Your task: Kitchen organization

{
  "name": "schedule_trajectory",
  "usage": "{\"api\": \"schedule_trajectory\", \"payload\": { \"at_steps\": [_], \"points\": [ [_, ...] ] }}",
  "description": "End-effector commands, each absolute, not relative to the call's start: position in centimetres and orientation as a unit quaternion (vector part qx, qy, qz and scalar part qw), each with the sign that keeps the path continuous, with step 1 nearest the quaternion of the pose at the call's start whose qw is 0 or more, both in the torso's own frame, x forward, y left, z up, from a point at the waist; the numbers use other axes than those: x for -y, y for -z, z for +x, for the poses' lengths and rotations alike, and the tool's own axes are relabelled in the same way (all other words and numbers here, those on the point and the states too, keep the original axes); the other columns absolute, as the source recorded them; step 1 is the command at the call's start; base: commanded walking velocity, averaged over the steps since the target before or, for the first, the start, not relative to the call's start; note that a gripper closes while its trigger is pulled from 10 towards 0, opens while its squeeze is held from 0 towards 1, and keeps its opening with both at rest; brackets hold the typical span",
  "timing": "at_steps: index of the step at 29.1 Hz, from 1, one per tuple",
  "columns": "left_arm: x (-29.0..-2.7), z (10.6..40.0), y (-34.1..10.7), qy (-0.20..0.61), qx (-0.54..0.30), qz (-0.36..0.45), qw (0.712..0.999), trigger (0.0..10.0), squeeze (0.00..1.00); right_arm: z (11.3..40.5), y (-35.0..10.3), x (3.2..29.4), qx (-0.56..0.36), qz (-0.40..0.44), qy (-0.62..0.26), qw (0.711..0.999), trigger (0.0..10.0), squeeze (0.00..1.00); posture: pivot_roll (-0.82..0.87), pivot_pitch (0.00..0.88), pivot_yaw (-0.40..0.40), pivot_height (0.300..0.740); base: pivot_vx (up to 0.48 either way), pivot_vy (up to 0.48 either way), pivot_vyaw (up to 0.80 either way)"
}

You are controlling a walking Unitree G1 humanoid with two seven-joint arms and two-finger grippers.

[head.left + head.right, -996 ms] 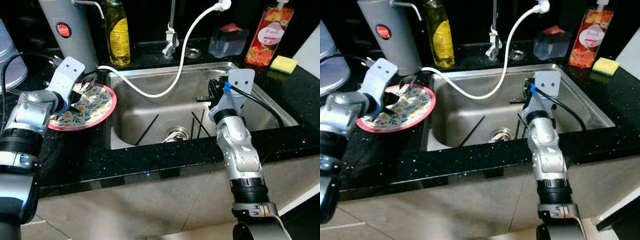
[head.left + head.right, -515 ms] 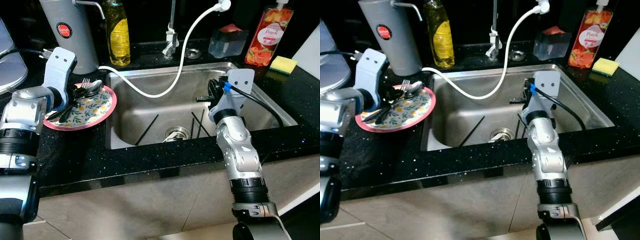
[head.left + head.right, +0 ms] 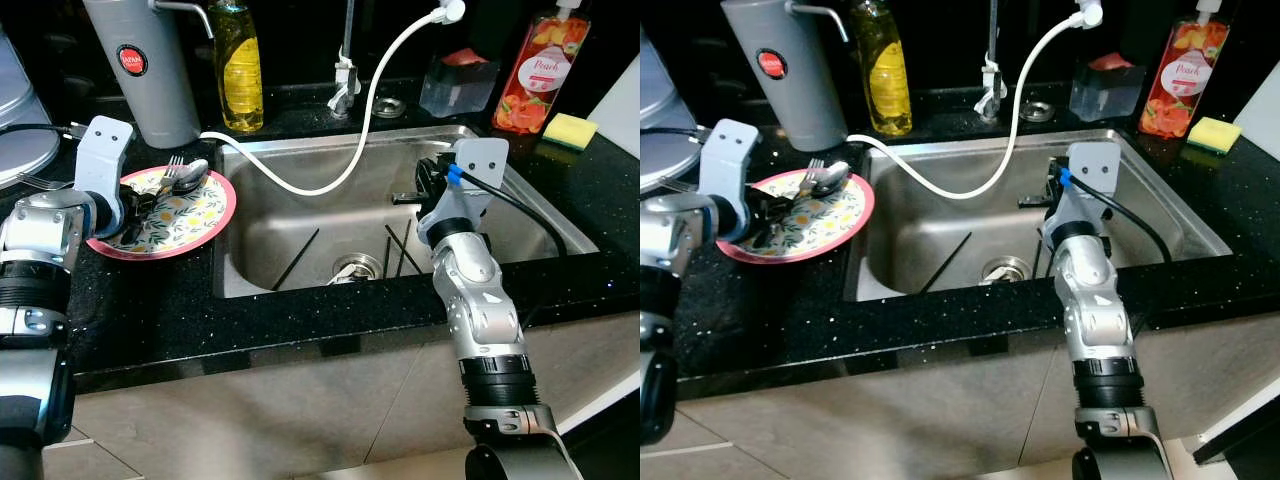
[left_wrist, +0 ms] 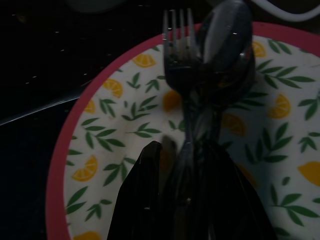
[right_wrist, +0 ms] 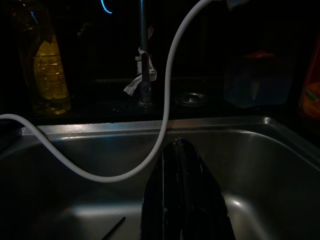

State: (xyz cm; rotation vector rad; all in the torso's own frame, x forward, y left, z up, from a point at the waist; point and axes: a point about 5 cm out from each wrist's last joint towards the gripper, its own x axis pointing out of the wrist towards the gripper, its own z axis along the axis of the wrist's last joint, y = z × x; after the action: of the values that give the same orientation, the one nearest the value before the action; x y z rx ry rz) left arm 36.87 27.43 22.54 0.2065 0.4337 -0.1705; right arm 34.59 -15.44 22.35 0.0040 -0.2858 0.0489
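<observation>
So the left gripper (image 3: 135, 208) is sitting low over the plate with its fingers spread either side of the cutlery handles. From the wrist camera it looks like they straddle the handles rather than pinch them, though it's dark down there, so I wouldn't swear nothing is touching. The right gripper (image 5: 182, 200) hangs over the stainless sink (image 3: 520, 190) with its two fingers pressed together, holding nothing.

Biggest to smallest: the sink basin has a few black chopsticks (image 3: 296, 258) lying near the drain, and a white hose (image 3: 370, 90) loops down into it. Just left of it on the black counter is the lemon-print plate (image 3: 205, 222) with the pink rim. On that plate lie a fork (image 4: 176, 55) and a spoon (image 4: 225, 45), side by side and touching, heads pointing toward the back of the counter.

Handling-wise I'd guess the fork and spoon are light, rigid and slick metal, lying flat on a glazed plate, so they'll want to skate. I'd take both handles together, mid-length. The plate looks ceramic, so breakable, and it might slide if pushed down on.
</observation>
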Motion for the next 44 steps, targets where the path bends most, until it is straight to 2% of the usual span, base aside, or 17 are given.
{"api": "schedule_trajectory", "payload": {
  "at_steps": [1,4,5,6,7,9,10,12,14,19,20,21,22,27,29,30,44],
  "points": [
    [-27.9,36.7,-22.6,0.08,-0.225,0.109,0.965,10.0,0.0,34.7,-22.2,15.3,0.139,0.002,-0.026,0.99,10.0,0.0,0.08,0.0,0.044,0.74,0.0,0.0,0.0],
    [-27.9,36.8,-22.6,0.078,-0.224,0.111,0.965,9.6,0.0,34.7,-22.2,15.4,0.139,0.002,-0.025,0.99,10.0,0.0,0.08,0.0,0.044,0.74,0.0,0.0,0.0],
    [-27.9,36.7,-22.5,0.079,-0.225,0.118,0.964,2.8,0.0,34.7,-22.2,15.4,0.139,0.002,-0.025,0.99,10.0,0.0,0.08,0.0,0.044,0.74,0.0,0.0,0.0],
    [-27.9,36.7,-22.5,0.079,-0.225,0.118,0.964,2.8,0.0,34.7,-22.2,15.4,0.139,0.002,-0.025,0.99,10.0,0.0,0.08,0.0,0.044,0.74,0.0,0.0,0.0],
    [-27.9,36.7,-22.3,0.078,-0.228,0.125,0.962,1.3,0.0,34.6,-22.2,15.4,0.139,0.002,-0.025,0.99,10.0,0.0,0.08,0.0,0.044,0.74,0.0,0.0,0.0],
    [-27.9,36.7,-22.2,0.078,-0.229,0.127,0.962,1.3,0.0,34.6,-22.2,15.4,0.139,0.002,-0.026,0.99,10.0,0.0,0.08,0.0,0.044,0.74,0.0,0.0,0.0],
    [-27.9,36.7,-22.2,0.077,-0.23,0.127,0.962,0.0,0.0,34.6,-22.2,15.4,0.138,0.002,-0.026,0.99,10.0,0.0,0.08,0.0,0.044,0.74,0.0,0.0,0.0],
    [-27.9,36.7,-22.2,0.077,-0.23,0.126,0.962,0.0,0.0,34.7,-22.2,15.3,0.138,0.002,-0.027,0.99,10.0,0.0,0.08,0.0,0.044,0.74,0.0,0.0,0.0],
    [-27.5,36.8,-22.8,0.088,-0.211,0.119,0.966,9.5,0.0,34.7,-22.2,15.2,0.139,0.002,-0.028,0.99,10.0,0.0,0.08,0.0,0.04,0.74,0.0,0.0,0.0],
    [-26.6,37.1,-23.8,0.104,-0.182,0.126,0.97,10.0,0.0,34.7,-22.3,15.2,0.14,0.001,-0.03,0.99,10.0,0.0,0.08,0.0,0.038,0.74,0.0,0.0,0.0],
    [-26.5,37.1,-23.8,0.103,-0.182,0.126,0.97,10.0,0.22,34.7,-22.3,15.2,0.14,0.001,-0.03,0.99,10.0,0.0,0.08,0.0,0.039,0.74,0.0,0.0,0.0],
    [-26.4,37.1,-23.9,0.102,-0.182,0.126,0.97,10.0,0.22,34.7,-22.3,15.2,0.14,0.001,-0.03,0.99,10.0,0.0,0.08,0.0,0.039,0.74,0.0,0.0,0.0],
    [-26.3,37.1,-23.9,0.102,-0.181,0.125,0.97,10.0,1.0,34.7,-22.3,15.2,0.14,0.001,-0.029,0.99,10.0,0.0,0.08,0.0,0.039,0.74,0.0,0.0,0.0],
    [-25.5,37.2,-23.9,0.118,-0.179,0.127,0.969,10.0,1.0,34.7,-22.3,15.2,0.14,0.001,-0.029,0.99,10.0,0.0,0.08,0.0,0.04,0.74,0.0,0.0,0.0],
    [-25.3,37.2,-23.9,0.12,-0.178,0.122,0.969,10.0,0.9,34.7,-22.3,15.3,0.14,0.001,-0.029,0.99,10.0,0.0,0.07,0.0,0.041,0.74,0.0,0.0,0.0],
    [-25.1,37.3,-23.9,0.122,-0.177,0.12,0.969,10.0,0.0,34.6,-22.3,15.3,0.139,0.001,-0.028,0.99,10.0,0.0,0.07,0.0,0.041,0.74,0.0,0.0,0.0],
    [-23.3,37.3,-22.4,0.159,-0.199,0.093,0.962,10.0,0.0,34.6,-22.2,15.3,0.139,0.002,-0.027,0.99,10.0,0.0,0.07,0.0,0.041,0.74,0.0,0.0,0.0]
  ]
}}
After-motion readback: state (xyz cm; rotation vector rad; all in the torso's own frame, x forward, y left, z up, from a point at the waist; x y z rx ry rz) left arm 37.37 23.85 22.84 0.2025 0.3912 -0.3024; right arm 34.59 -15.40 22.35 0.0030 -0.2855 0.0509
